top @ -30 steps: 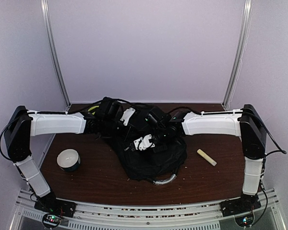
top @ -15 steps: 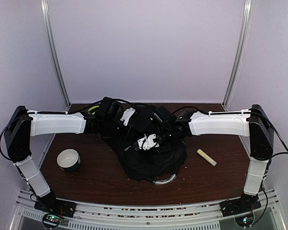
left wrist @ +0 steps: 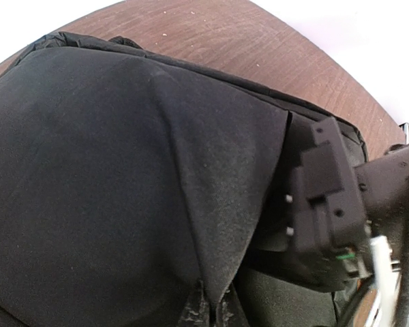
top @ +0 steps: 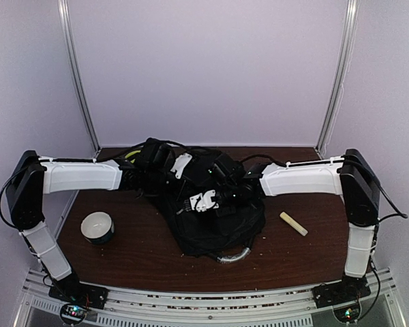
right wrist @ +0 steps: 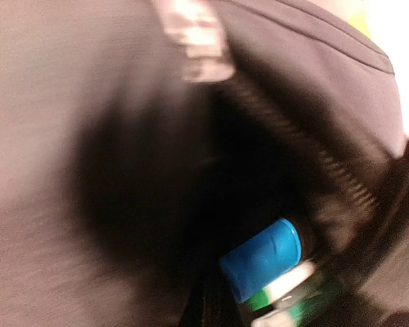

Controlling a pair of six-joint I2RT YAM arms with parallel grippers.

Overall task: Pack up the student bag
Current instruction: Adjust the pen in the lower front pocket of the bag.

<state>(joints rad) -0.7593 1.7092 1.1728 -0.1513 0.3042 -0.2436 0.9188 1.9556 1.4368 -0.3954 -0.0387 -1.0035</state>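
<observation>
The student bag (top: pixel 218 228) is a black backpack lying in the middle of the table, its grey handle (top: pixel 233 257) toward me. My left gripper (top: pixel 177 176) is at the bag's back left. In the left wrist view it (left wrist: pixel 211 310) is shut on a raised fold of the bag's fabric (left wrist: pixel 211 204). My right gripper (top: pixel 203 202) is over the bag's open top. In its blurred wrist view the fingers (right wrist: pixel 208 310) look closed together at the dark opening (right wrist: pixel 191 177). A blue-capped green and white stick (right wrist: pixel 266 262) lies just to their right, beside the zipper (right wrist: pixel 307 163).
A white and dark bowl sits at the left of the table. A cream stick (top: pixel 293 223) lies at the right. A yellow-green item (top: pixel 131 154) peeks out behind the left arm. The right arm's wrist (left wrist: pixel 327 204) shows in the left wrist view.
My right arm pulled back a little to the right half a second ago and has pushed in toward the bag opening again. The left arm has held still.
</observation>
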